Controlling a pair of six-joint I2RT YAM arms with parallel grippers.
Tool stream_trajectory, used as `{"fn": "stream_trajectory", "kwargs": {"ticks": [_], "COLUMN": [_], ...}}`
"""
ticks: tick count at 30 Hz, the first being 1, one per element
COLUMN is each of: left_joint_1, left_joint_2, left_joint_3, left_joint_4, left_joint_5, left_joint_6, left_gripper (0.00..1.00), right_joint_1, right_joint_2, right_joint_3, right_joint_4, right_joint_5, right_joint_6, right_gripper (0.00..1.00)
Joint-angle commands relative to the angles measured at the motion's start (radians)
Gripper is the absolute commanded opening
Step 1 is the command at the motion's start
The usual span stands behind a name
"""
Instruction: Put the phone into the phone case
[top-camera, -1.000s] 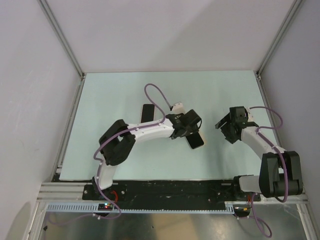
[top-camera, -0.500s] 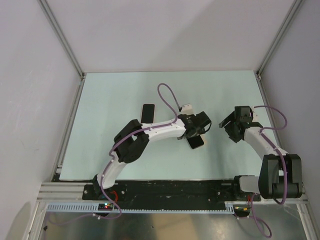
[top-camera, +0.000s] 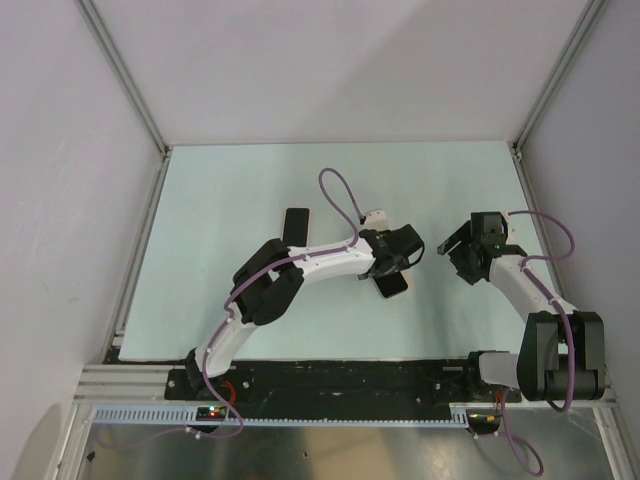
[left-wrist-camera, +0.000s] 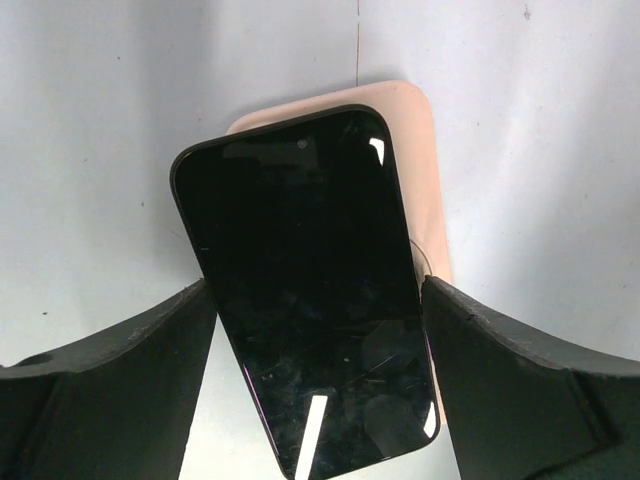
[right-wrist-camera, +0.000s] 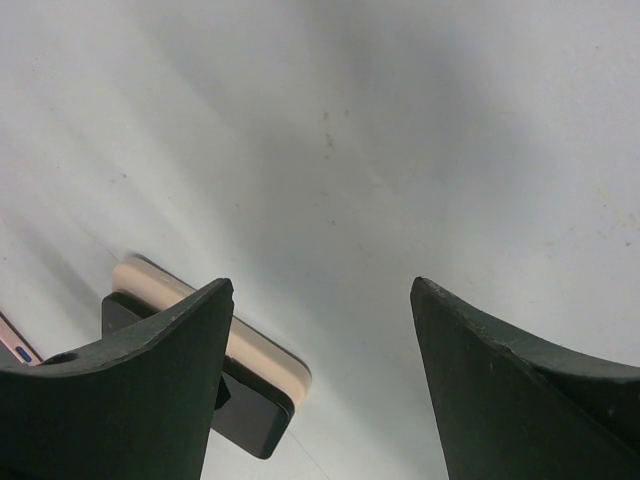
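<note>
The phone (left-wrist-camera: 310, 300), glossy black screen up, lies askew on the pale pink phone case (left-wrist-camera: 415, 140), whose rim shows past its far and right edges. In the top view the phone (top-camera: 394, 284) sits at mid-table with a pink sliver of the case (top-camera: 408, 282) beside it. My left gripper (left-wrist-camera: 320, 290) (top-camera: 392, 268) is open wide and straddles the phone, with a finger close against each long edge. My right gripper (right-wrist-camera: 322, 285) (top-camera: 452, 258) is open and empty to the right of the phone. In the right wrist view the case (right-wrist-camera: 190, 305) and a phone corner (right-wrist-camera: 250, 420) show behind its left finger.
A flat black rectangular object (top-camera: 296, 224) lies to the left of the phone, behind the left forearm. The pale green table (top-camera: 220, 190) is walled by grey panels at the left, back and right. The arm bases sit on the near rail (top-camera: 340, 378).
The left arm has shifted slightly right, lowering its gripper over the phone. The right gripper has shifted slightly right. The phone and case have stayed in place.
</note>
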Motion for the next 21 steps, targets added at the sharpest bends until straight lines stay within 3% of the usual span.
{"fn": "stream_trajectory", "kwargs": {"ticks": [1,11,19,21], "left_joint_1": [-0.006,0.006,0.042,0.055], "left_joint_2": [0.022,0.025,-0.081,-0.107], "left_joint_3": [0.045,0.051,-0.016,-0.028], "left_joint_4": [-0.021,-0.019,-0.017,-0.014], "left_joint_5": [-0.015,0.006,-0.018,-0.018], "left_joint_6": [-0.01,0.019,0.078,0.108], "left_gripper": [0.85,0.73,0.32,0.26], "right_joint_1": [-0.002,0.008,0.055,0.077], "right_joint_2": [-0.025,-0.022,-0.007,-0.001], "right_joint_3": [-0.012,-0.013,-0.013,-0.013], "right_joint_4": [0.028,0.035,0.081,0.101], "right_joint_5": [-0.005,-0.004,-0.032,-0.037], "right_joint_6": [-0.022,-0.041,-0.092,-0.112], "right_gripper": [0.77,0.77,0.79,0.81]}}
